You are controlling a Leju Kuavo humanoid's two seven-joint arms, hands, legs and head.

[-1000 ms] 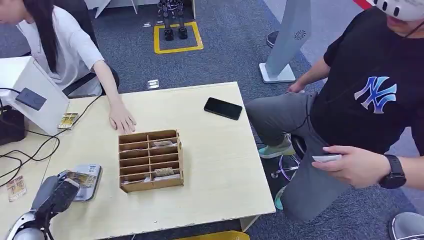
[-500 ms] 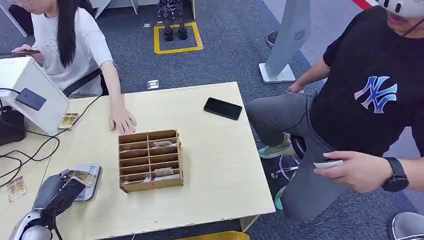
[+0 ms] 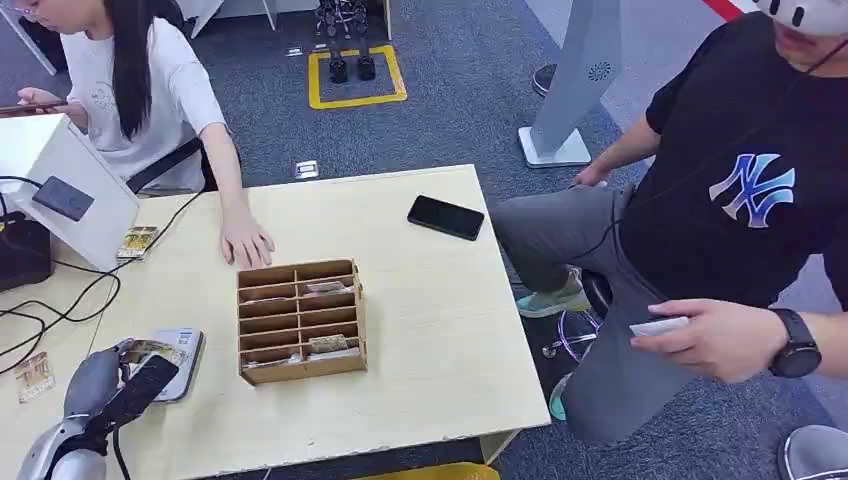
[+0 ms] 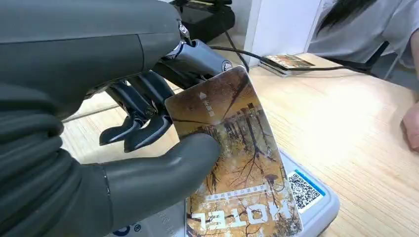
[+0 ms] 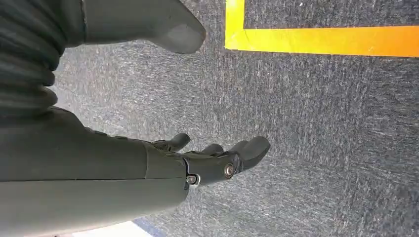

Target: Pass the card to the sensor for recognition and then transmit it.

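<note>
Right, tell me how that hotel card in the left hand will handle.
The card looks thin, flat and unbent where the left hand pinches it, so probably stiff and light. Its glossy printed face suggests it could slip from the thumb. Held over the grey reader, it would likely land flat, not roll.

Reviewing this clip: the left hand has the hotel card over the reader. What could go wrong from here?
The left robot hand pinches the hotel card near one end, the rest sticking out over the grey sensor; a bump on the sensor could twist it loose. The wooden organizer stands close beside the sensor, so a sideways swing toward the person holding a white card might clip it. A cable runs near the arm and could snag.
</note>
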